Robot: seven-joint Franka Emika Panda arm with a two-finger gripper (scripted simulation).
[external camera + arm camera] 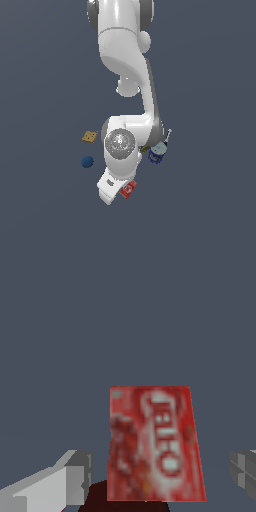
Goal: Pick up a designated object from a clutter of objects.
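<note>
The designated object, a flat red box with white lettering (156, 446), lies face up on the grey floor. In the wrist view my gripper (160, 476) is open, with one grey finger (70, 478) on each side of the box and a gap between each finger and the box. In the exterior view the red box (128, 189) peeks out beside the white hand (109, 186), which hides the fingers. The rest of the clutter lies apart from the box: a tan cracker square (89, 136), a blue ball (87, 161), a blue can (158, 152) and a thin marker (168, 135).
A dark reddish-brown patch (99, 497) shows at the box's near corner in the wrist view; I cannot tell whether it is a block or a shadow. The arm's wrist (121, 142) covers the middle of the clutter. A small yellowish bit (145, 149) shows beside the can.
</note>
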